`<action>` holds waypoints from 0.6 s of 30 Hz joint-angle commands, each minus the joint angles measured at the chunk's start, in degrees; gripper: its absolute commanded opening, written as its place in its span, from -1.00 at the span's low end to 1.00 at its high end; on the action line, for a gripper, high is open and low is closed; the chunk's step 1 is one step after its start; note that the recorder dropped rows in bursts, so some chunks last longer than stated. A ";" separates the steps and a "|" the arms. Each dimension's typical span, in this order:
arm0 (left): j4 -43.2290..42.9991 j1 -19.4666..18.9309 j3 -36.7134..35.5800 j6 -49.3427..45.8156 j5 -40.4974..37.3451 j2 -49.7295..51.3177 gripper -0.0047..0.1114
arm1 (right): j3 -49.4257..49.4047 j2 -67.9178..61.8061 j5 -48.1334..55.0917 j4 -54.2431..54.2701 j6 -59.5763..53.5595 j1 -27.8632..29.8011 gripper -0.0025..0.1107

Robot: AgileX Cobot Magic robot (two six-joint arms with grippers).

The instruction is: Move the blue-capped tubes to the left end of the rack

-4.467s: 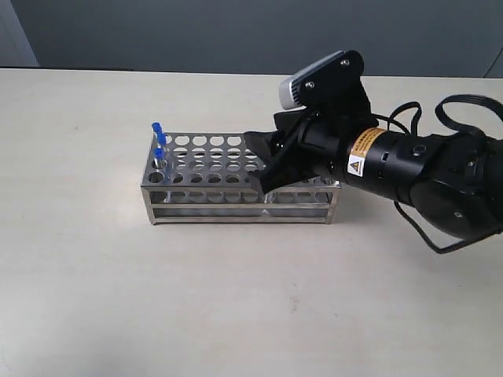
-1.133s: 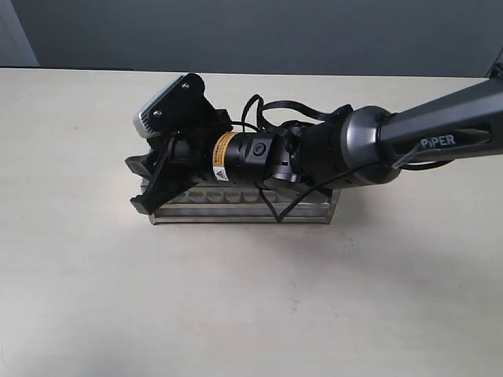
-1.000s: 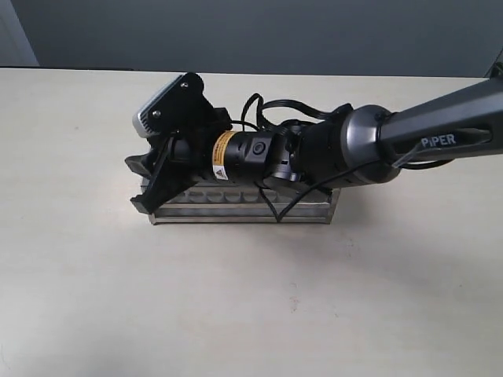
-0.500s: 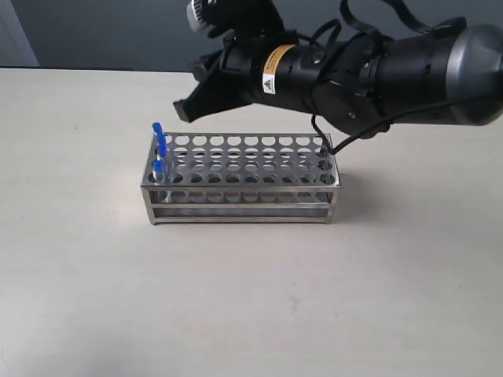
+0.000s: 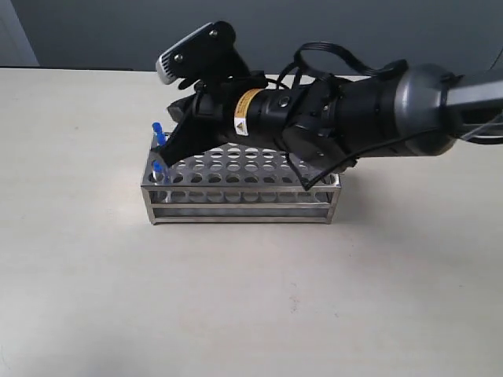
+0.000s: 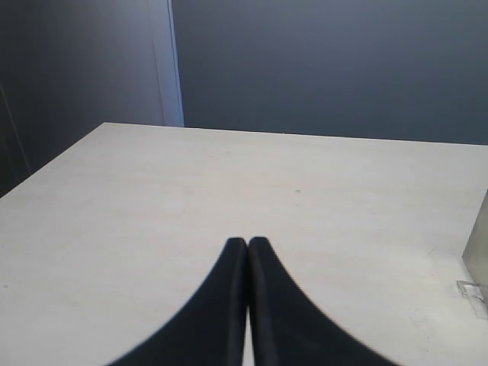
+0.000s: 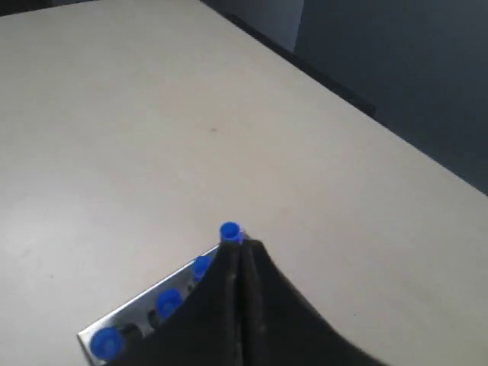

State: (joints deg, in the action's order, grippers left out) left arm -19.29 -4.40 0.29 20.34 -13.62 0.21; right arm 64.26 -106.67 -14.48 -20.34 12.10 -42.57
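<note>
The shiny metal rack (image 5: 236, 206) stands mid-table. The blue-capped tubes (image 5: 158, 167) stand in the holes at its left end. The right wrist view shows all four blue caps (image 7: 168, 302) in a row along the rack's end edge (image 7: 131, 314). My right gripper (image 5: 173, 146) reaches across the rack to that end and hovers just above the caps. Its fingers are pressed together with nothing between them, tips (image 7: 242, 245) beside the farthest cap (image 7: 229, 231). My left gripper (image 6: 248, 242) is shut and empty over bare table, out of the exterior view.
The right arm's thick black body (image 5: 346, 126) and cables hang over the rack's back and right half. A pale table (image 5: 236, 298) surrounds the rack. A grey wall runs behind it. A small metal and clear piece (image 6: 474, 267) shows at the left wrist view's edge.
The right gripper went from the rack's middle to its left end and lifted high behind the rack. It is now low over the caps again. One more blue cap stands at the front left.
</note>
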 commanded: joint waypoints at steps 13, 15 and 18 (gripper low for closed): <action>0.16 0.53 -0.19 0.08 0.31 -0.21 -0.91 | -24.87 28.89 -7.83 24.88 -15.93 9.29 -0.97; 0.16 0.53 -0.19 0.08 0.31 -0.21 -0.91 | -24.87 38.63 -5.27 34.24 -19.75 9.54 -0.97; 0.16 0.53 -0.19 0.08 0.31 -0.21 -0.91 | -25.23 49.94 2.85 44.18 -31.22 11.37 -0.97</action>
State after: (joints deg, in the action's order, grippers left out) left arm -19.29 -4.40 0.29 20.34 -13.62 0.21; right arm 39.71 -66.21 -19.25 14.61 -8.89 -32.84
